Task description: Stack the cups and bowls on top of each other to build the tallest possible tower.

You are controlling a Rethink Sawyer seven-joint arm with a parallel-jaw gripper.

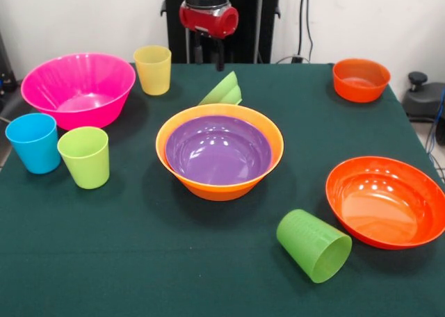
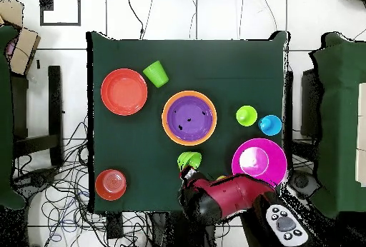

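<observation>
A darker green ribbed plastic cup (image 1: 314, 245) lies on its side at the front of the table, next to a wide shallow red-orange bowl (image 1: 386, 201). In the middle, a purple bowl (image 1: 217, 150) sits inside a big orange bowl (image 1: 220, 185). Behind them, a small green bowl (image 1: 224, 90) leans tilted. The gripper (image 1: 208, 53) hangs above the far edge, holding nothing; I cannot tell how wide it is open.
</observation>
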